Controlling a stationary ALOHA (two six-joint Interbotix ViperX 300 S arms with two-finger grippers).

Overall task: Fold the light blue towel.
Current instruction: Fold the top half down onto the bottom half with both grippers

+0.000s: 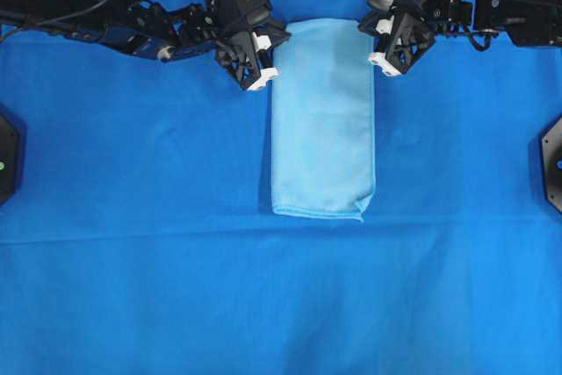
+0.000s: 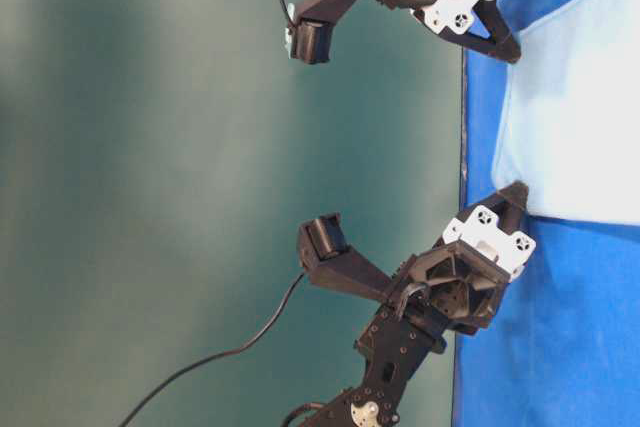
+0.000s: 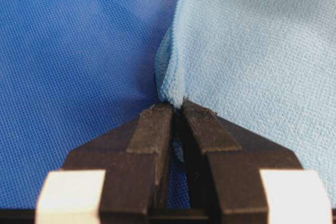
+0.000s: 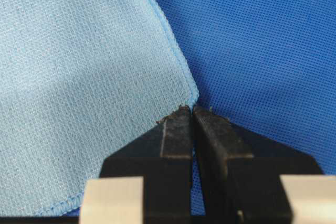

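Overhead view: the light blue towel (image 1: 322,120) is seen already folded into a long narrow strip, laid on the deep blue sheet (image 1: 132,287) that covers the table, running from the sheet's far edge toward its middle. Both far corners of the strip are taken.

Left wrist view: the left gripper (image 3: 177,109) is clenched on the towel's far-left corner, fabric bunched up and pinched between the tips. Right wrist view: the right gripper (image 4: 190,113) is closed at the far-right corner, with the stitched hem caught just at the tips. That bite looks shallow, so slip-out is judged possible.

Handling, as judged: the cloth is light, limp and thin, with no stiffness; it will drape and sag between the two grips when lifted. The textured weave should give decent friction. Corners are the right hold points; both layers need to be caught, or the strip will open. The near end, with one corner poking out unevenly, is left untouched on the sheet.
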